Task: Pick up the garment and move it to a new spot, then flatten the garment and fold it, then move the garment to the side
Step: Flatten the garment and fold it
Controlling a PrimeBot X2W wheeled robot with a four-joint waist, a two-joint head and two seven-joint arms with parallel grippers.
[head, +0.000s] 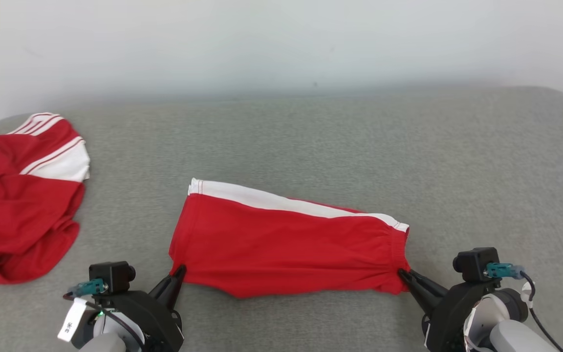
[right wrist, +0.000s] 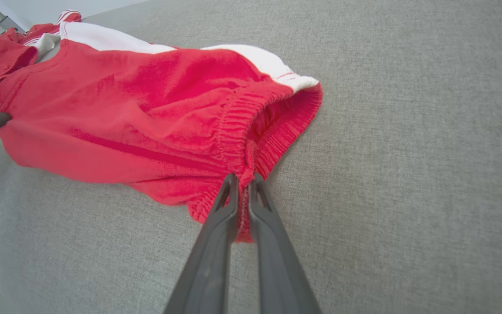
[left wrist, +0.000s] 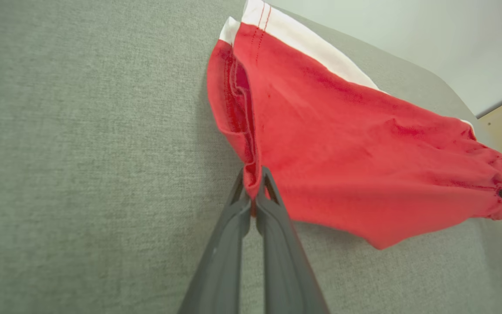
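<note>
Overhead, the shorts [head: 286,239] stretch across the cushion [head: 311,137] between the left gripper [head: 180,270] and right gripper [head: 402,275], a jersey [head: 17,205] cut off at the left edge; the left wrist view shows its jaws clamped on the hem [left wrist: 238,109], the right wrist view its jaws pinching the waistband [right wrist: 238,126].

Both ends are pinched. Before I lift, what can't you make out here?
Jersey: head view, left edge cuts off its number.
Shorts: lower layer, every view, covered by the top layer.
How much hem the left jaws hold: left wrist view, hidden by fingers.
</note>
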